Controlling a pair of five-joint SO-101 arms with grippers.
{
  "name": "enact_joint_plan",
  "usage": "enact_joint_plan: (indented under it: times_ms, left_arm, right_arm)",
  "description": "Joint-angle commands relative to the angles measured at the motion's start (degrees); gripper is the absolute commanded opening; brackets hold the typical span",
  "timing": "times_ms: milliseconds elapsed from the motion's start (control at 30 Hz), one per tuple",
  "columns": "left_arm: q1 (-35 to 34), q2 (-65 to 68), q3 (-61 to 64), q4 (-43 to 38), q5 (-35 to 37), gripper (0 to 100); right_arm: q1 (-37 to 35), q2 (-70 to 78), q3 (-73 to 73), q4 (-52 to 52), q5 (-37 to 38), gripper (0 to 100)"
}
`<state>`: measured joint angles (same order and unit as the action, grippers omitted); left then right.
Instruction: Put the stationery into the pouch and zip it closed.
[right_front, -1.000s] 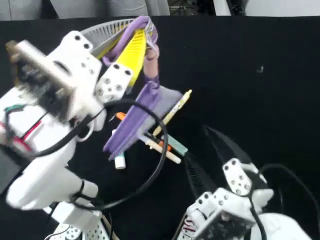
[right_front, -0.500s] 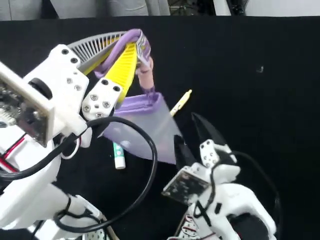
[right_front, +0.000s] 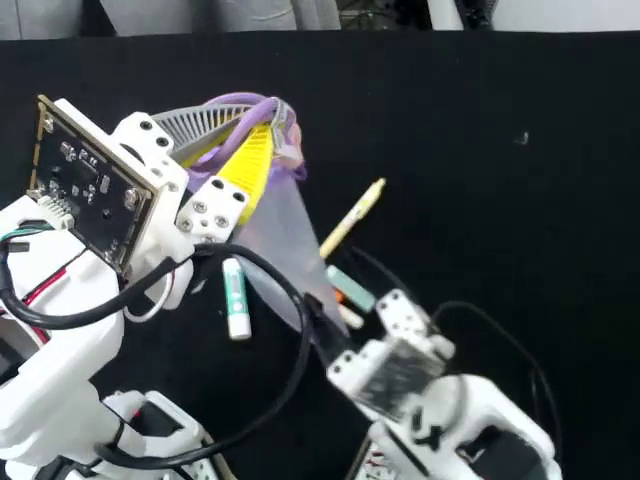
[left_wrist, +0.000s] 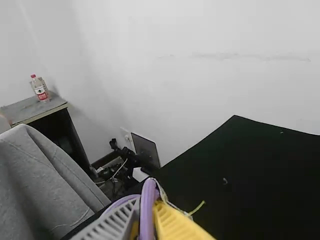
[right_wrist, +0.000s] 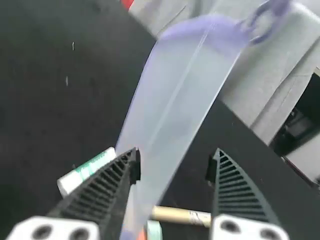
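My left gripper (right_front: 243, 135) is shut on the strap loop of the purple pouch (right_front: 283, 235), held between its yellow and grey ribbed fingers (left_wrist: 172, 227). The translucent pouch (right_wrist: 182, 95) hangs from there above the table. My right gripper (right_wrist: 172, 165) stands open around the pouch's lower end, which lies close to one black finger (right_wrist: 107, 185). On the table are a white and green marker (right_front: 235, 297), a yellow pencil (right_front: 352, 217), a teal piece (right_front: 351, 289) and a beige stick (right_wrist: 175, 215). The pouch partly hides the pieces beneath it.
The table (right_front: 500, 150) is covered in black cloth, bare to the right and at the back. The left arm's body and black cable (right_front: 290, 330) take up the near left. A grey chair back (left_wrist: 40, 185) stands beyond the table's far edge.
The left arm has swung and now holds the pouch hanging straighter and more spread. The right arm has moved left, up to the pouch's lower end. More of the white and green marker shows beside the pouch.
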<state>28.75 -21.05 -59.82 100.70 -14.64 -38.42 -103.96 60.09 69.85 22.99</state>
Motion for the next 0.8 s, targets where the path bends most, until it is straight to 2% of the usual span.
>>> enact_joint_plan:
  times_ms: [0,200,467,667,767]
  left_arm:
    - [0.66,-0.7,0.22,-0.09,0.53,3]
    - [0.66,-1.14,0.22,-0.09,0.53,3]
    - [0.75,-1.32,0.22,0.0,0.53,3]
    - [0.75,-1.32,-0.04,0.0,0.53,3]
    - [1.27,-1.32,-0.04,0.0,0.53,3]
  right_arm:
    - [-0.97,-3.47,-5.49,-1.67,-7.56,23.0]
    - [-0.88,-3.38,0.22,-5.45,-8.18,23.1]
    - [0.62,-3.03,11.12,-20.22,-8.18,23.1]
    - [9.58,-3.3,9.89,-21.45,-8.18,23.1]
    - [11.69,-3.03,9.89,-21.27,-8.26,23.1]
